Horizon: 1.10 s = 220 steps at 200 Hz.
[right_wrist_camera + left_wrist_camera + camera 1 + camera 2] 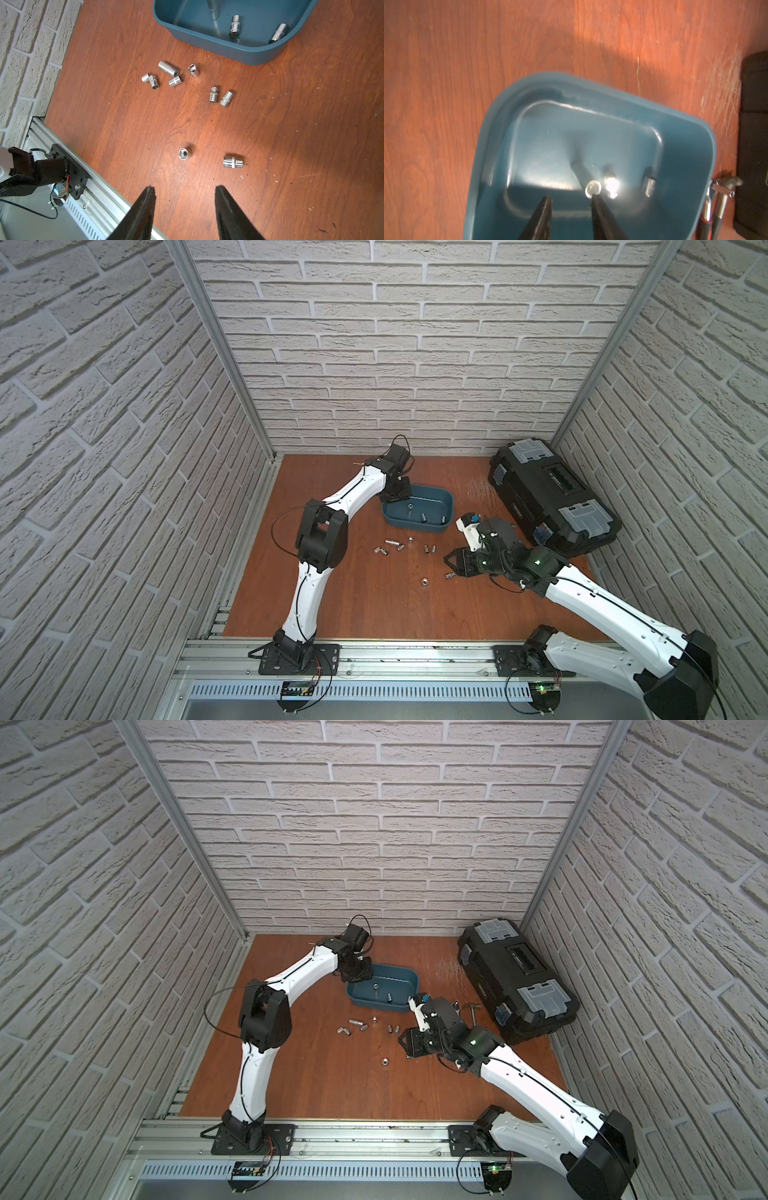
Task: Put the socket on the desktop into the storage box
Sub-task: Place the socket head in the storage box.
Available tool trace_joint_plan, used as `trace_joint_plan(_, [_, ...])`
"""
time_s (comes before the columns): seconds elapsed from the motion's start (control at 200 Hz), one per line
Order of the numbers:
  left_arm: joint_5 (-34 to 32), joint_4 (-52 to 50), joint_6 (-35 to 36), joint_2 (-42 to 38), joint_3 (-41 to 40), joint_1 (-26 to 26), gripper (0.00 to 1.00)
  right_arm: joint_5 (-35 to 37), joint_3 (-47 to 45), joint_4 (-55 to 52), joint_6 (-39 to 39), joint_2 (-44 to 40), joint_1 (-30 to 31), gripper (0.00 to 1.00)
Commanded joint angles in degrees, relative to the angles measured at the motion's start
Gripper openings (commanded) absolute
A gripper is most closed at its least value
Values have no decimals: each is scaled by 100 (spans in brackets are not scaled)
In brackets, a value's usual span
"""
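The right end effector (185, 189) hovers over the surface (374, 614), jaws parted with nothing between them; straight ahead of that gap stands an upright socket (185, 153), hex mouth up; close beside it a second socket (233, 162) lies on its flank, its long axis running roughly along the line from fingertip to fingertip, so gripping it would likely need a wrist turn; the upright one looks the simpler pick. The left end effector (571, 199) is well apart from both, above the storage box (415, 527), jaws parted and empty; three sockets (234, 27) sit inside the box; seven loose sockets (175, 81) lie between the box and that near pair. The right wrist view shows each socket's lie; in both top views they are mere specks.
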Motion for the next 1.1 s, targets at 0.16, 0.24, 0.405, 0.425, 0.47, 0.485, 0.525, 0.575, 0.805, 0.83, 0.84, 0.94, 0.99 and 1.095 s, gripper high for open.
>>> trace_joint_plan(0.16, [-295,-743,-58,679,645,-94,31,81,-90,1,-16,-192,-81,52])
trace_joint_plan(0.24, [-219,-691,-58,736,658,-116,28,81,-92,6,-41,-183,-90,52])
trace_joint_plan(0.405, [-23,-479,-66,806,738,-224,28,55,-125,25,-43,-188,-108,52])
trace_joint_plan(0.425, [-11,-457,-68,810,759,-241,28,59,-125,30,-39,-184,-115,52])
trace_joint_plan(0.47, [-10,-419,-51,831,821,-301,28,62,-142,40,-38,-186,-114,52])
trace_joint_plan(0.485, [-14,-411,-46,835,856,-319,28,55,-143,48,-27,-187,-119,52])
trace_joint_plan(0.525, [-18,-405,-10,882,964,-364,28,46,-156,57,-30,-183,-125,52])
trace_joint_plan(0.575, [29,-430,13,955,1103,-403,28,45,-168,67,-28,-168,-138,52])
trace_joint_plan(0.805, [156,-440,59,1026,1341,-582,28,24,-212,67,-19,-139,-144,52])
trace_joint_plan(0.83, [166,-444,67,1017,1336,-590,28,16,-211,67,-20,-139,-151,52])
trace_joint_plan(0.84, [166,-448,62,1017,1332,-596,28,12,-219,67,-14,-139,-149,52])
trace_joint_plan(0.94, [161,-482,71,988,1292,-604,28,9,-231,84,-12,-139,-157,52])
trace_joint_plan(0.99, [157,-488,75,968,1253,-609,28,1,-218,84,-9,-139,-160,52])
trace_joint_plan(1.095, [173,-372,41,766,1033,-617,31,0,-197,52,-5,-148,-153,52])
